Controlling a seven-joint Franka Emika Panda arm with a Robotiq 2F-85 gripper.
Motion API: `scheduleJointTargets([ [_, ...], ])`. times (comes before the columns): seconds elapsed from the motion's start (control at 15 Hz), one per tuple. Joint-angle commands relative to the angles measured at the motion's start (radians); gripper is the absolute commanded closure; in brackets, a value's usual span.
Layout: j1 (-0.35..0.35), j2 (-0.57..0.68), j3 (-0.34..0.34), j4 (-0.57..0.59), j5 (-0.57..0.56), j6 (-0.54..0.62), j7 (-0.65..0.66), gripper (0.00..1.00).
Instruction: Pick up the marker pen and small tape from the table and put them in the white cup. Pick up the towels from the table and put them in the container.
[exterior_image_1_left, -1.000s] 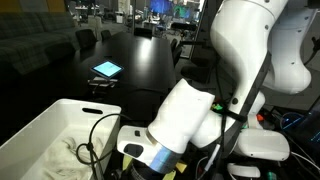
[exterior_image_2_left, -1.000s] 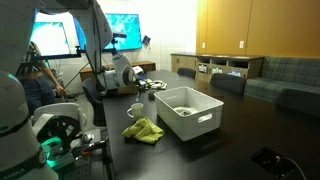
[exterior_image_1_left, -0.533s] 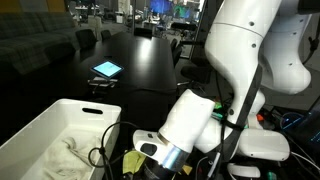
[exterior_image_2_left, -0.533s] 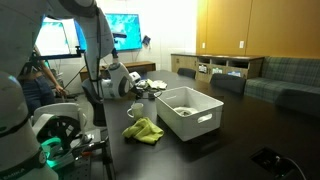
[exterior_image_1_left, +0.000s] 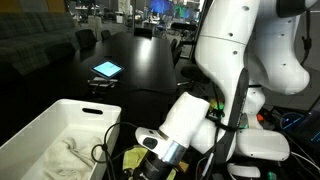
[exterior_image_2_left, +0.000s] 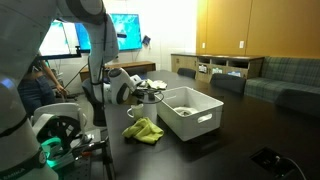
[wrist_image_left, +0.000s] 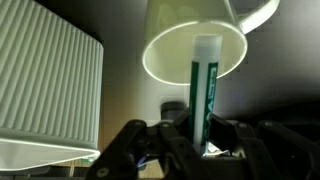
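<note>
In the wrist view my gripper (wrist_image_left: 196, 138) is shut on the marker pen (wrist_image_left: 204, 85), a green and white stick. Its far end lies across the mouth of the white cup (wrist_image_left: 168, 48), which faces the camera. A small dark round thing (wrist_image_left: 174, 108) sits beside the pen; I cannot tell if it is the small tape. The ribbed wall of the white container (wrist_image_left: 50, 90) stands to the left. In the exterior views a white towel (exterior_image_1_left: 66, 158) lies inside the container (exterior_image_1_left: 38, 125) and a yellow-green towel (exterior_image_2_left: 145, 130) lies on the table beside it (exterior_image_2_left: 196, 121).
A lit tablet (exterior_image_1_left: 106, 69) lies further back on the dark table (exterior_image_1_left: 140, 60). Black cables (exterior_image_1_left: 95, 130) hang over the container's corner near the wrist. Chairs and a sofa (exterior_image_2_left: 285, 80) ring the table, and the robot base (exterior_image_1_left: 265, 145) stands close by.
The arm has swung lower and closer to the cup beside the container, with the marker pen still in its grip. The towels and the container have not moved.
</note>
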Motion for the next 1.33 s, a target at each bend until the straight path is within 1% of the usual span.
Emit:
scheduleJointTargets([
  [0.0, -0.044, 0.030, 0.033, 0.004, 0.013, 0.072, -0.053, 0.91],
  [0.47, -0.084, 0.061, 0.044, 0.035, -0.025, 0.109, -0.083, 0.91],
  [0.67, -0.099, 0.069, 0.058, 0.072, -0.054, 0.084, -0.079, 0.91],
  [0.93, -0.103, 0.077, 0.076, 0.115, -0.077, 0.054, -0.072, 0.91],
  [1.27, -0.094, 0.096, 0.099, 0.139, -0.068, 0.033, -0.065, 0.91],
])
